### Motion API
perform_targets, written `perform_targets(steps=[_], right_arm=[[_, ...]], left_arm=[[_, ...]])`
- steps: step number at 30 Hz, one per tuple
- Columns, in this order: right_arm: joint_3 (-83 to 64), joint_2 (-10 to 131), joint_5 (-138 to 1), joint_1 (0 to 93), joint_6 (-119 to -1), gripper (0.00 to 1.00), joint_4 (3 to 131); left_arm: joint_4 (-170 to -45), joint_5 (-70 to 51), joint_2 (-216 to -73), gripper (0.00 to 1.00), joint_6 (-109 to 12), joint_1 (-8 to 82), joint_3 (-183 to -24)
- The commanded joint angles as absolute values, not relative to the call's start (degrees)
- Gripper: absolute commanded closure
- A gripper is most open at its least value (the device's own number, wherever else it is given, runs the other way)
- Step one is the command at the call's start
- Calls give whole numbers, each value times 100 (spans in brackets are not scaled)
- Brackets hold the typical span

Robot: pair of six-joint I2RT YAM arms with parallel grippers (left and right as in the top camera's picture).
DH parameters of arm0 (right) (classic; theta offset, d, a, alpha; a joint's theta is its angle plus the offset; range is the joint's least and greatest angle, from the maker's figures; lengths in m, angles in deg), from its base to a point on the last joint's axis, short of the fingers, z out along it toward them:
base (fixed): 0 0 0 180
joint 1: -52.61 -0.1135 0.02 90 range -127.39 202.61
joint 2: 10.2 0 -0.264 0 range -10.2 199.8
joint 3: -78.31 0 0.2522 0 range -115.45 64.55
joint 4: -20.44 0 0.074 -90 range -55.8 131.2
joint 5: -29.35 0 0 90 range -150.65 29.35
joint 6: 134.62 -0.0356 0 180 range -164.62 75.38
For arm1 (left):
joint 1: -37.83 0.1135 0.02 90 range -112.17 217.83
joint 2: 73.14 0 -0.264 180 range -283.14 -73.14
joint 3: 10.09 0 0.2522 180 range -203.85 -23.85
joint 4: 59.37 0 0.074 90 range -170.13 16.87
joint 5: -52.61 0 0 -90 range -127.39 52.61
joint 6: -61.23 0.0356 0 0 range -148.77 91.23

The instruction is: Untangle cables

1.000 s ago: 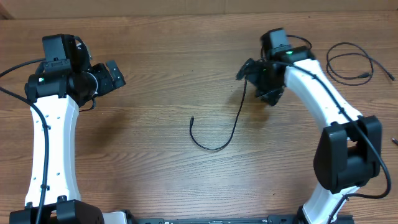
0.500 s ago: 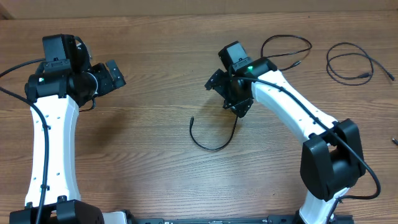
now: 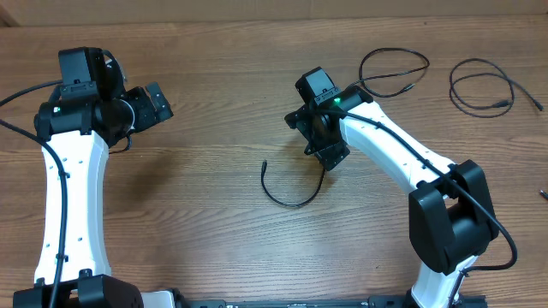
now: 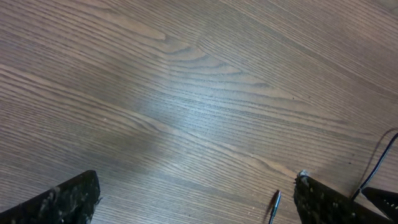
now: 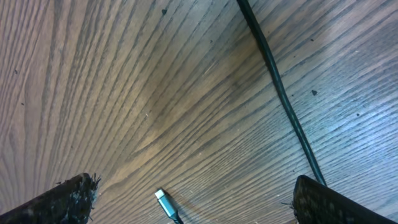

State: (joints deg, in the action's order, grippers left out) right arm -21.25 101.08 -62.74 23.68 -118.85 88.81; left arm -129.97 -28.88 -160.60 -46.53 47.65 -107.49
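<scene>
One thin black cable (image 3: 293, 204) lies mid-table in a U-shaped curve, with its plug (image 3: 264, 164) at the left end. It passes under my right gripper (image 3: 318, 139) and goes on to a loop (image 3: 394, 64) at the back. The second cable (image 3: 481, 84) lies coiled at the far right, apart from the first. My right gripper (image 5: 193, 205) hangs open just above the wood; the cable (image 5: 280, 93) runs past its right finger and the silver plug (image 5: 165, 202) lies between the fingers. My left gripper (image 3: 158, 101) is open at the far left, holding nothing. In its wrist view the left gripper (image 4: 196, 205) frames bare wood and the plug tip (image 4: 275, 205).
The wooden table (image 3: 214, 68) carries the two cables. The left arm's thicker black wires (image 3: 17, 94) trail off the left edge. A small dark object (image 3: 543, 193) sits at the right edge.
My right arm has swung left and toward the front, from the back right to above the middle cable, which uncovers the loop behind it. The left arm and both cables have not moved.
</scene>
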Motion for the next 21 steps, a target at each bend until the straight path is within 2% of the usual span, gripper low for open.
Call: perform_targets(steps=[1, 8, 13, 21], right_arm=[[-2101, 10137, -6177, 2335, -11977, 0, 8835], [-2101, 10139, -6265, 2335, -12041, 0, 8929], [-2099, 10148, -6254, 2335, -12598, 0, 9250], [-2099, 10469, -6197, 2329, -12600, 0, 9375]], left_arm=[[-12986, -2901, -16080, 0, -4546, 4755, -10823], [-12988, -2901, -16080, 0, -4546, 4755, -10823], [-12986, -2901, -16080, 0, -4546, 4755, -10823], [-12986, -2901, -16080, 0, -4546, 4755, -10823]])
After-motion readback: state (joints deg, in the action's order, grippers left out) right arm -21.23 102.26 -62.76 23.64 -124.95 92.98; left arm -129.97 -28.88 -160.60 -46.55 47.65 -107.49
